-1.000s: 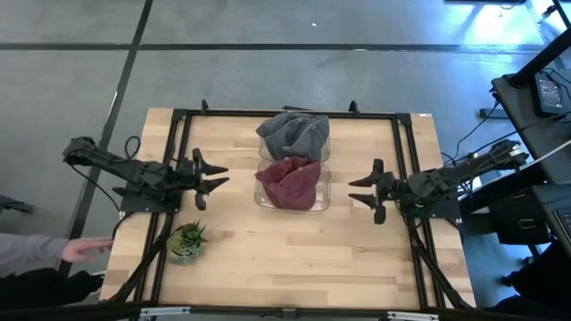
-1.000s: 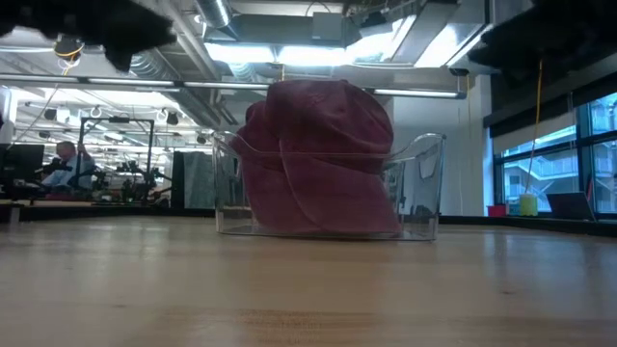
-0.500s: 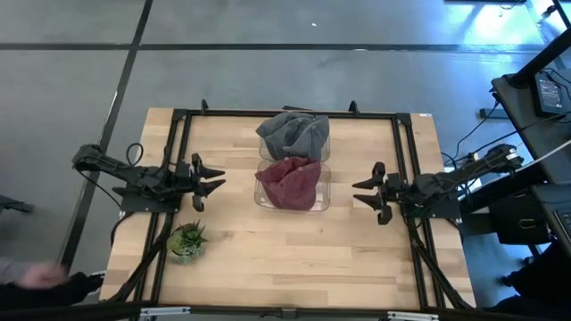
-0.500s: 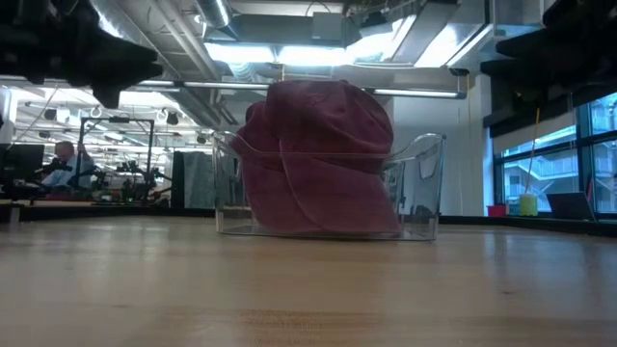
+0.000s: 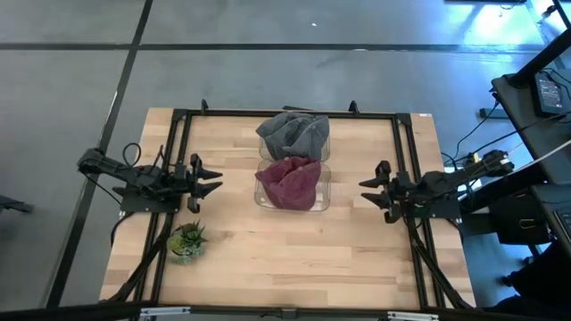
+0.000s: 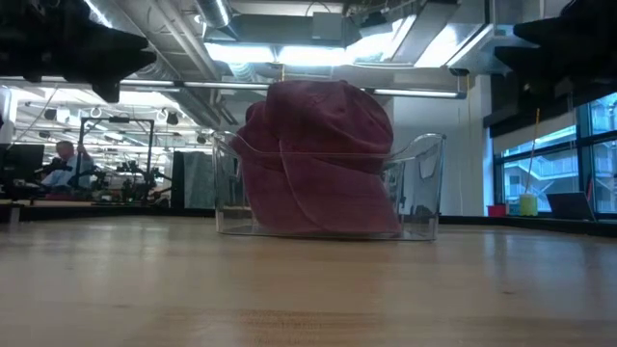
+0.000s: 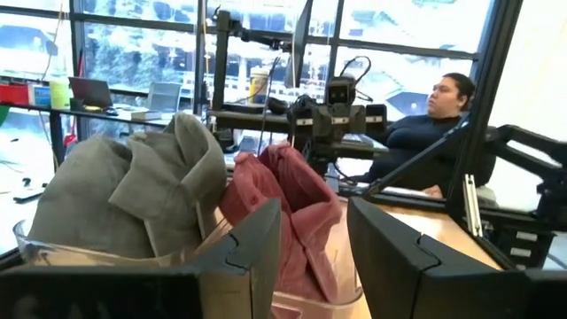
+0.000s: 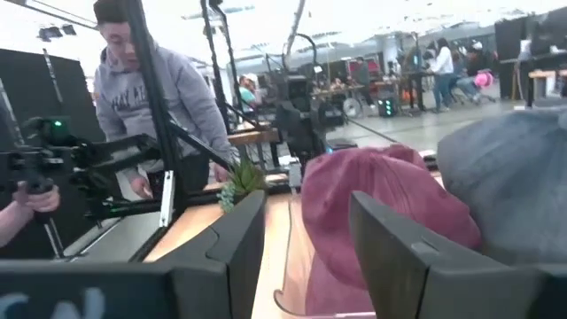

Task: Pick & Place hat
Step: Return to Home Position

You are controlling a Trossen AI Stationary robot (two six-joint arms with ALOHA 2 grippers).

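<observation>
While both arms are held at opposite sides of the table (image 5: 294, 263), nothing is gripped by either. The left gripper (image 5: 209, 185) is seen over the table's left part, level with the bins, its fingers (image 7: 244, 252) partly open and pointed toward them. The right gripper (image 5: 371, 191) is mirrored on the right side, its fingers (image 8: 226, 244) likewise parted and empty. Both are kept well apart from the bins.

Two transparent bins are set touching one another at the table's middle, toward the rear edge. The gray cap (image 5: 293, 134) is crumpled inside the top bin (image 7: 53, 254), the one nearer that edge. The red cap (image 5: 290, 181) is bundled in the bottom bin (image 6: 424, 183); in the low view the red fabric is heaped well above the clear rim. How many red caps are in the heap cannot be told.

A potted plant (image 5: 186, 241) is placed near the table's left front, close to the left arm. Beyond the table, a seated person (image 7: 434, 115) is shown in the left wrist view, and a person in a gray hoodie (image 8: 155, 93) in the right wrist view.
</observation>
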